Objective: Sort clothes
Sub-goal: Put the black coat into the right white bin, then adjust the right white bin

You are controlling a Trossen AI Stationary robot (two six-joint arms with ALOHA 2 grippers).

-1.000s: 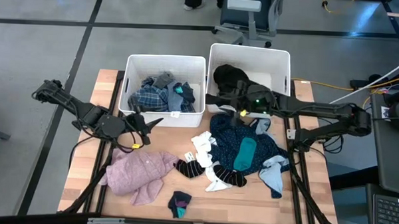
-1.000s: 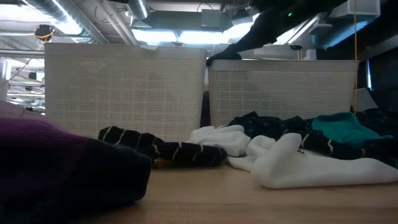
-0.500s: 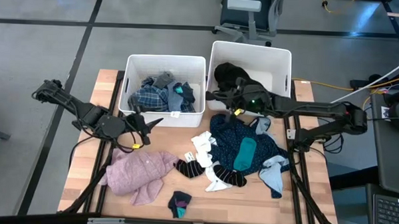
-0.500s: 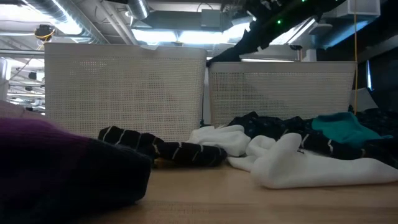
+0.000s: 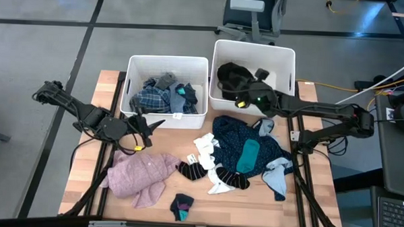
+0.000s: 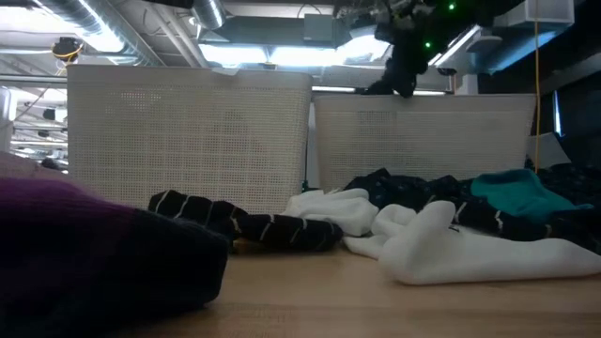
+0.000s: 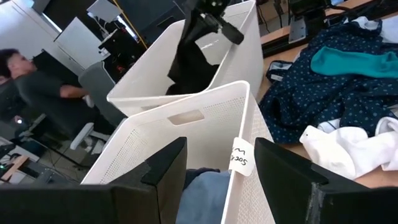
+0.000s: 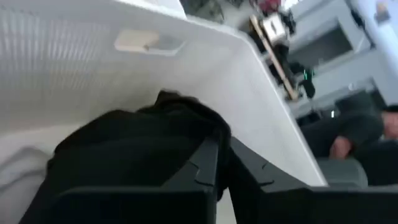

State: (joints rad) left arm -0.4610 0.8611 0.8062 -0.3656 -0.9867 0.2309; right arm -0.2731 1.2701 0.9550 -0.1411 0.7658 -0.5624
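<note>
A black garment is held over the right white bin, clamped between the closed fingers of the right end effector; in the right wrist view the dark cloth is seen bunched against the fingers, inside the bin's perforated wall. The drop is judged nearly made but not yet released. The left white bin already contains a blue plaid shirt with grey and teal pieces.

Much is judged to be left. On the wooden tabletop are spread a pink fuzzy top, a navy dotted cloth with a teal sock on it, white pieces, striped black socks and a small dark sock. All are soft, limp and crumpled.

The left end effector waits near the left bin's front corner, its fingers apart and empty.
</note>
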